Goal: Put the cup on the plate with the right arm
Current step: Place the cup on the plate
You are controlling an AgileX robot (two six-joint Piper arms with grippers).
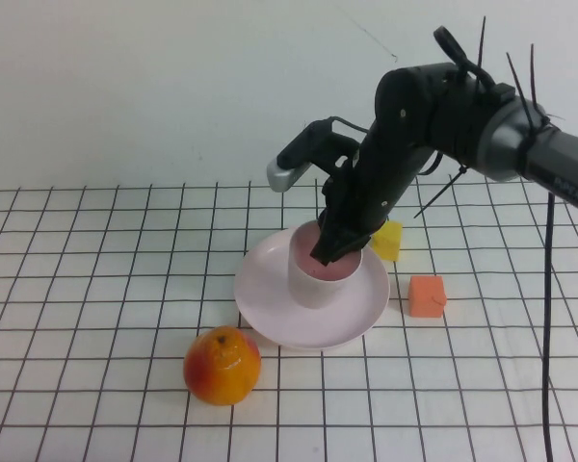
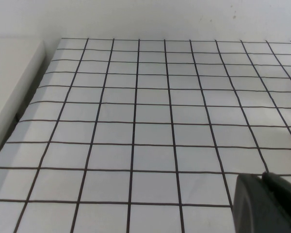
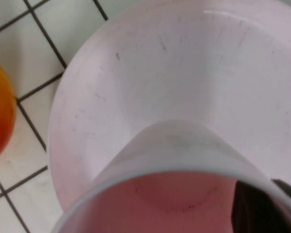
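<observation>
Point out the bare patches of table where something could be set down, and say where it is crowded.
Bare grid lies left of the plate and fruit, and along the near right edge. It is crowded around the plate: the right gripper is at the cup, with yellow block and orange block close. The left gripper hangs over bare grid.

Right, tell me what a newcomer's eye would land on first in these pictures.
First, the right gripper, reaching down into the cup, which stands upright on the plate mid-table; one of its jaws shows inside the cup's rim. Next, the bright orange-red fruit just off the plate's near-left edge, and the yellow block and orange block to its right. The left gripper sits apart over bare grid.
</observation>
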